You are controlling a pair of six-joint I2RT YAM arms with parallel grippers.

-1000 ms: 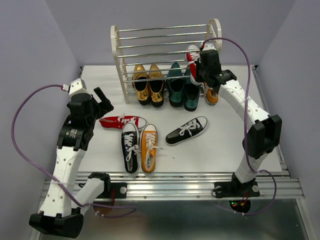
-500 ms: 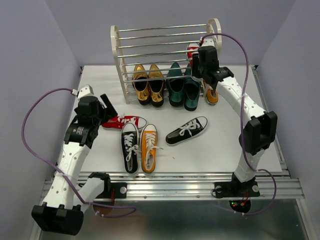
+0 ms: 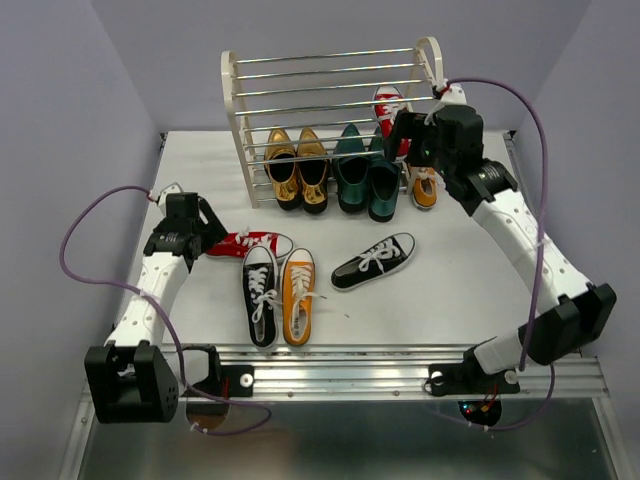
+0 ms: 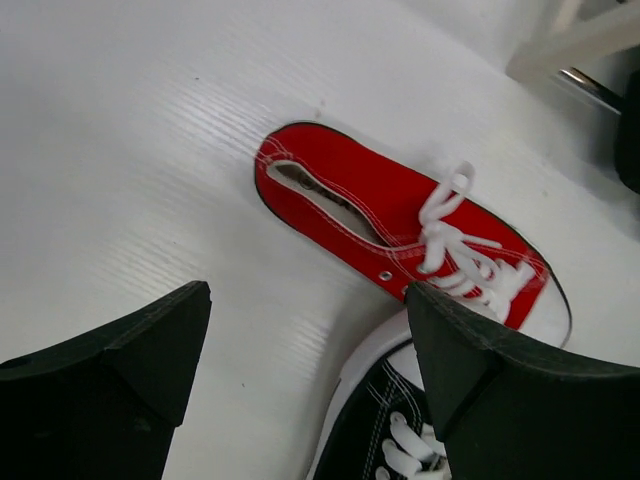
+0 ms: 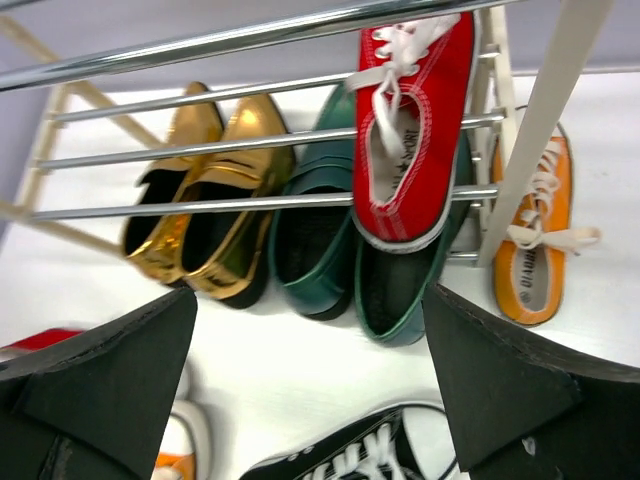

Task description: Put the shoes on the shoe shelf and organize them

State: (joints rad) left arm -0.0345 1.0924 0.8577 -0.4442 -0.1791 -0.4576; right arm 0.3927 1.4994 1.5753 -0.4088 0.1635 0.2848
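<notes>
The cream shoe shelf (image 3: 232,110) stands at the back. One red shoe (image 3: 388,104) lies on its rods (image 5: 250,40) near the right end, also seen from the right wrist (image 5: 410,130). An orange shoe (image 3: 424,188) sits low by the right frame. On the table lie a red shoe (image 3: 250,243), a black shoe (image 3: 261,295), an orange shoe (image 3: 298,296) and another black shoe (image 3: 374,260). My right gripper (image 3: 405,135) hangs open just in front of the shelved red shoe, holding nothing. My left gripper (image 3: 205,232) is open, low over the table at the red shoe's (image 4: 400,235) heel end.
A glossy gold pair (image 3: 297,170) and a dark green pair (image 3: 365,180) fill the shelf's lowest tier. The upper rods left of the red shoe are bare. The black shoe's toe (image 4: 390,430) lies right beside my left gripper's right finger.
My right gripper opened, left the red shoe on the shelf rods and moved up. My left arm swung down and lowered toward the red shoe on the table.
</notes>
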